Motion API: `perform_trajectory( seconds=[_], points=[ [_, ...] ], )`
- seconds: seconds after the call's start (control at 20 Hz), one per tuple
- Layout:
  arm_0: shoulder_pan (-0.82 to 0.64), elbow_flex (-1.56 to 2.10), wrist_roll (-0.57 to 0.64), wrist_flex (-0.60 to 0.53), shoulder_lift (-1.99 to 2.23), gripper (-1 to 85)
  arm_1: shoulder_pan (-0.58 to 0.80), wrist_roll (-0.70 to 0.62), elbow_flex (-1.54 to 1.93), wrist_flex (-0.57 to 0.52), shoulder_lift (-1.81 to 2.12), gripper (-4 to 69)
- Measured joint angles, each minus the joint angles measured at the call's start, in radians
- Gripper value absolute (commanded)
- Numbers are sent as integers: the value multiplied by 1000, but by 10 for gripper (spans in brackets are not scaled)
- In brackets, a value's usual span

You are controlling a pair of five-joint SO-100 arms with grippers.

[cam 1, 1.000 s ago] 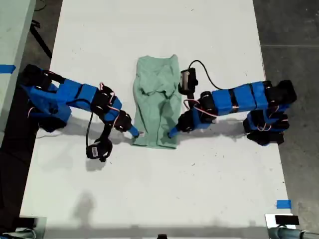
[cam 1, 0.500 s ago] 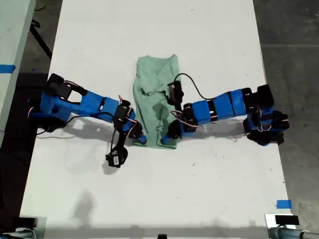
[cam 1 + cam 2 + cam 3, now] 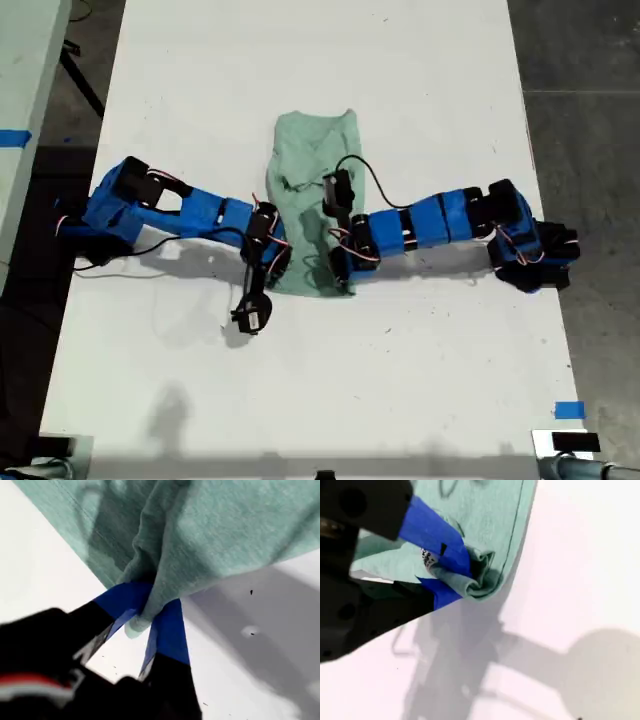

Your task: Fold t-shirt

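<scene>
The t-shirt lies bunched lengthwise at the centre of the bench, well clear of all its edges. My first hand is clamped on a fold of the cloth. My second hand is likewise closed on a bunched hem corner. Both arms meet at the shirt's lower end in the exterior view.

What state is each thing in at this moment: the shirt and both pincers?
t-shirt: folded into a narrow strip, flat on the table, near-end corners pinched.
my first pincer: shut on the t-shirt, cloth bunched between the blue fingers.
my second pincer: shut on the t-shirt, gripping a folded corner.
</scene>
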Motion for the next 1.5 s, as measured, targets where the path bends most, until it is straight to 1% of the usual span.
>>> perform_trajectory(
  seconds=[0.2, 0.4, 0.5, 0.6, 0.7, 0.8, 0.95, 1.2, 1.35, 1.5],
  points=[
    [21, -43, 44, 69, 3, -1, -9, 0, 2, 37, 63, -11],
    [150, -58, 54, 121, 112, -1, -104, 58, 2, 69, 172, -11],
    [204, -94, 26, 127, 156, -1, -133, 81, 14, 72, 222, -11],
    [222, -107, 28, 130, 207, -1, -135, 75, 20, 67, 270, -11],
    [212, -107, 31, 156, 252, -1, -106, 29, 21, 69, 310, -11],
    [146, -107, 55, 183, 288, -1, -34, -44, 23, 83, 339, -11],
    [-38, -107, 160, 209, 301, -1, 133, -176, 26, 78, 347, -11],
    [-410, -112, 344, 209, 301, -1, 431, -385, 66, -20, 344, -11],
    [-555, -135, 416, 207, 301, -1, 575, -505, 37, -58, 276, -11],
    [-666, -161, 456, 207, 301, -1, 670, -594, -69, -92, 186, -11]
  ],
)
